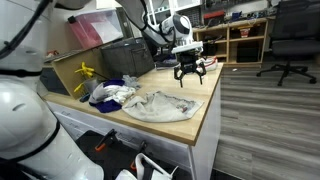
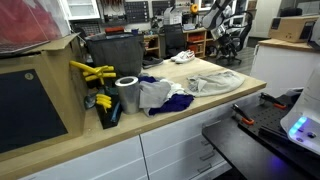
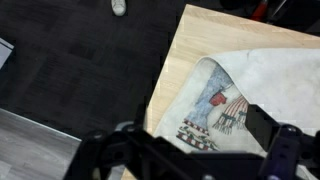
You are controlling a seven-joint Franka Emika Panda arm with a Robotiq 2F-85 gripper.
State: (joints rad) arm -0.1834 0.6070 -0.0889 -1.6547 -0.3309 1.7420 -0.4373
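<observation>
My gripper [image 1: 189,76] hangs open, fingers spread wide and holding nothing, above the counter [image 1: 208,97] corner. In an exterior view the cloth [image 1: 160,105] lies on the wood at my 7 o'clock. In the wrist view its printed patch [image 3: 215,110] sits just right of centre.

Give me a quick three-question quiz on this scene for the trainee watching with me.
1. True or false: the gripper is touching the pale cloth.
2. Pick one: in an exterior view, what lies beside the silver roll? A) yellow tools B) a red mug C) a laptop
3. Short answer: in the wrist view, how do the jaws stand?

Key
1. False: it hovers above the counter, clear of the cloth.
2. A
3. Open, with nothing between them.
</observation>
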